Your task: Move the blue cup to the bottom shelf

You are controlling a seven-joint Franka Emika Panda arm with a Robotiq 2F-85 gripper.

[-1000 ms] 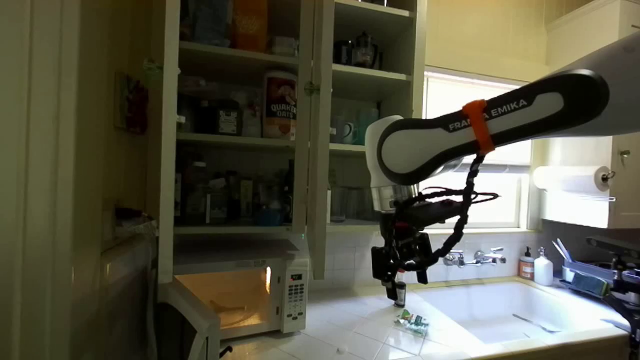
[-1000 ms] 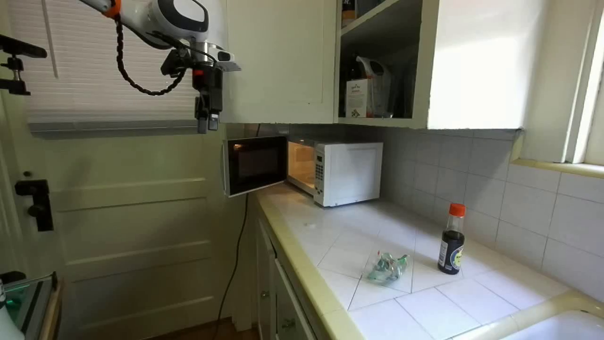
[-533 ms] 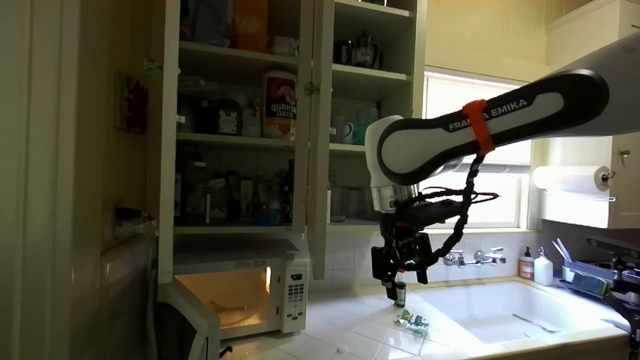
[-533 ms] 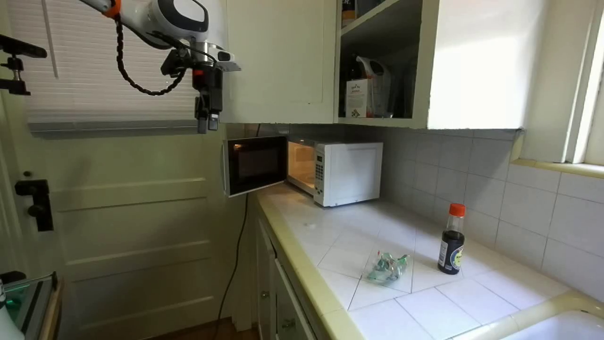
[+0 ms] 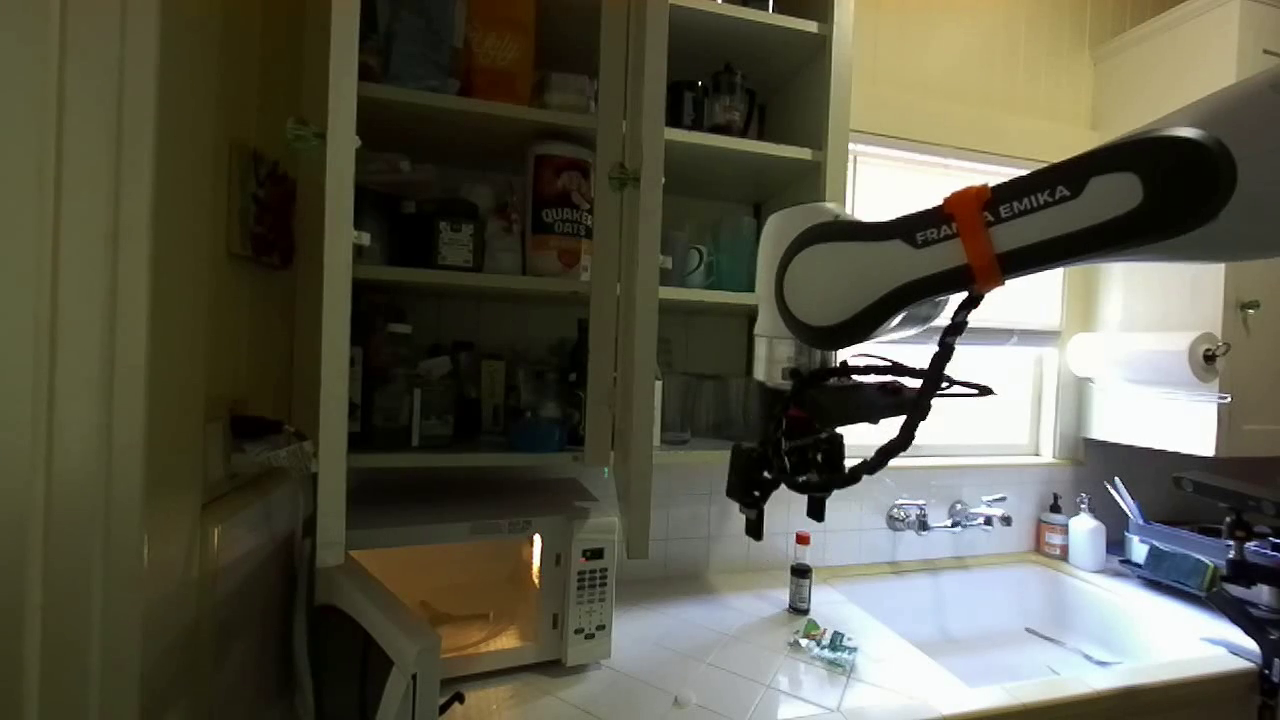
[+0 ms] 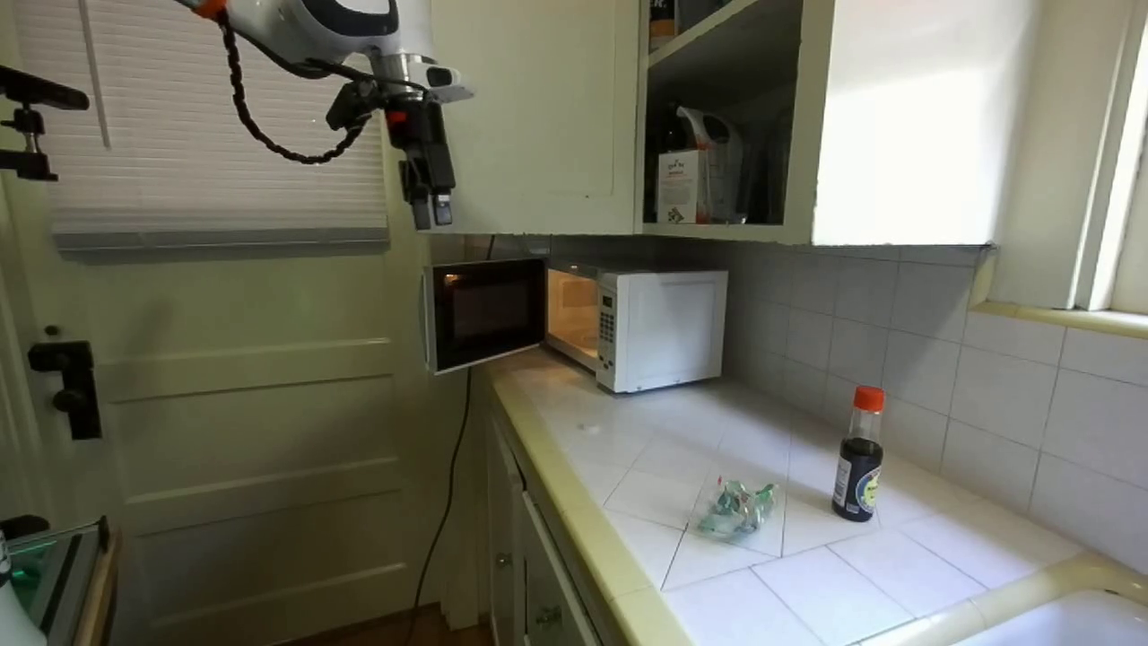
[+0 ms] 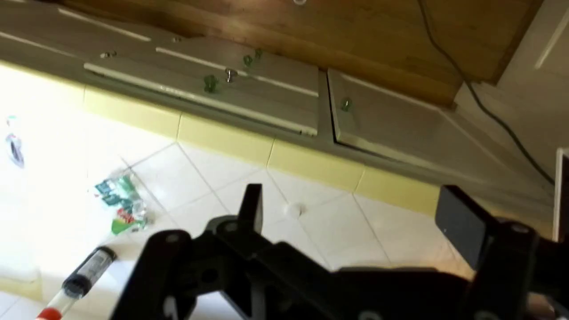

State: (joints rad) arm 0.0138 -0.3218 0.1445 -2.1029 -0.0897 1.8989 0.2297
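Observation:
A teal-blue cup (image 5: 736, 253) stands upright on the middle shelf of the narrow cupboard section, right of a mug with a handle (image 5: 690, 262), in an exterior view. The bottom shelf (image 5: 700, 450) is the white board below, with dim glassware (image 5: 690, 405) on it. My gripper (image 5: 786, 517) is open and empty, pointing down in front of the cupboard, lower than the bottom shelf in that view. It also shows in an exterior view (image 6: 432, 213), high above the counter. In the wrist view, the gripper (image 7: 355, 209) has its fingers wide apart over the counter. The cup is out of that view.
An open cupboard door (image 5: 640, 300) stands between the two sections. A microwave (image 6: 664, 327) with its door open sits on the counter. A red-capped bottle (image 6: 859, 467) and a crumpled wrapper (image 6: 737, 510) lie near the sink (image 5: 1000, 610). The window is behind the arm.
The arm has risen and shifted slightly, and the gripper has tilted a little. More of the teal cup and the whole red-capped bottle now show. The objects have not moved.

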